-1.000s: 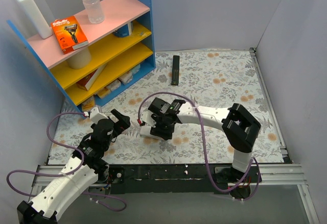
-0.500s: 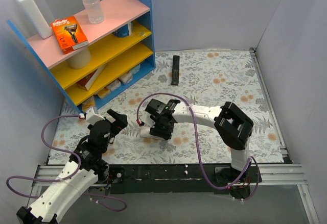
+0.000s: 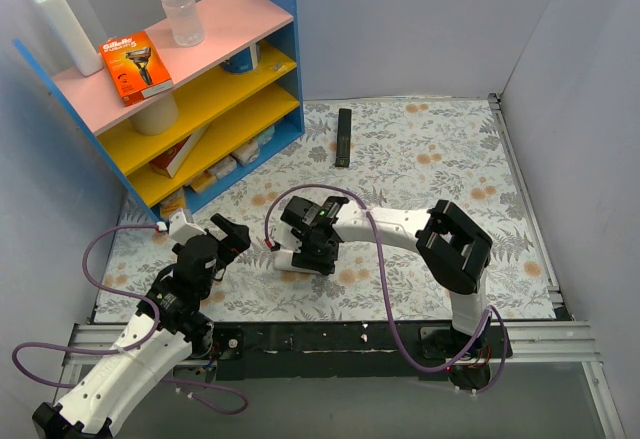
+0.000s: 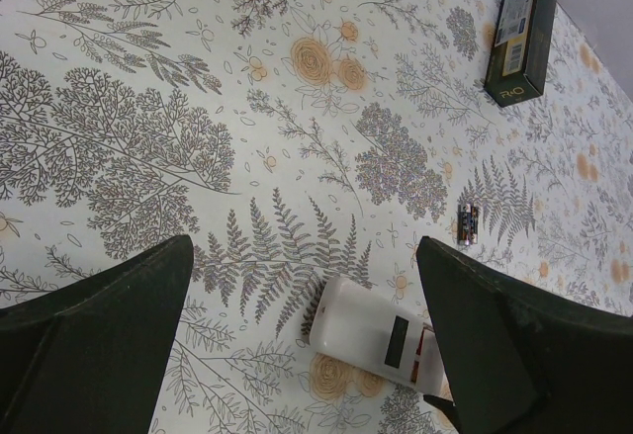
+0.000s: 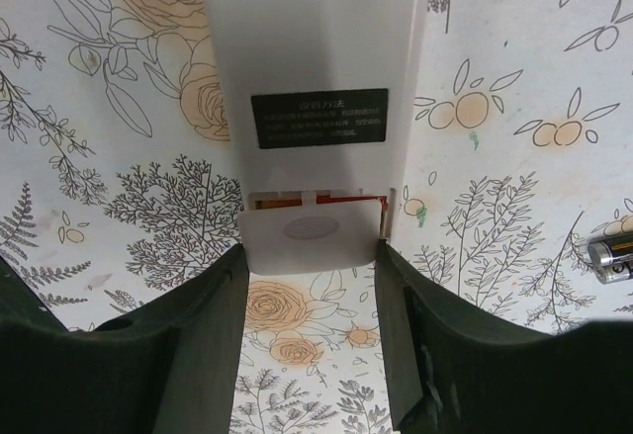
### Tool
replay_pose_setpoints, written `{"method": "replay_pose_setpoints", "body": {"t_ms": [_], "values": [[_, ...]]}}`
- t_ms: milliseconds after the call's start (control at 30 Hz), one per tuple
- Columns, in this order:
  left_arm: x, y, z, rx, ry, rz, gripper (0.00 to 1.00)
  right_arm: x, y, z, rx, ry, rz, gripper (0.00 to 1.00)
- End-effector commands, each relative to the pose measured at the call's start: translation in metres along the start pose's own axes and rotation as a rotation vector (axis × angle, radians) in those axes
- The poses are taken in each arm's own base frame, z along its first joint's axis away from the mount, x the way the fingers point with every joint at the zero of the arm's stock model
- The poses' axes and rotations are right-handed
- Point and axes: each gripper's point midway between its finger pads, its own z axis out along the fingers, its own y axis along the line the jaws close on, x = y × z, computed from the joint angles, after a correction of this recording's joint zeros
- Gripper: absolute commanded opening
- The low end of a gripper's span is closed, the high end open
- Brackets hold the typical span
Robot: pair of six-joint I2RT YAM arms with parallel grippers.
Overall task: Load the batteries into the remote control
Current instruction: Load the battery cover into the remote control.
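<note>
Where fingers (image 5: pixel 188 355) pinch remote control (image 5: pixel 316 58), batteries (image 4: pixel 467 224) lie apart.

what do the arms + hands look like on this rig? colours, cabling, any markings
The left arm and right arm share a build: white tubular links with chunky black joint housings. A purple cable loops loosely along each. The left hand and right hand are black, each with two broad, matte, wedge-shaped fingers. No readable markings, no sleeves.
</note>
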Motion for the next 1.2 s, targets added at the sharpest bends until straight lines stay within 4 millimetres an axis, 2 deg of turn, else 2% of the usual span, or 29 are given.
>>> {"method": "replay_pose_setpoints", "body": {"t_ms": [0, 567, 1167], "values": [[-0.007, -0.001, -0.001, -0.006, -0.021, -0.006, 0.97, -0.011, 0.003, -0.001, 0.005, -0.003, -0.083, 0.35], [-0.004, 0.002, 0.001, -0.018, -0.016, -0.003, 0.97, -0.027, -0.009, -0.013, 0.072, -0.023, -0.078, 0.33], [-0.003, 0.001, 0.001, -0.016, -0.010, -0.002, 0.97, -0.006, -0.003, -0.002, 0.030, 0.046, -0.122, 0.33]]}}
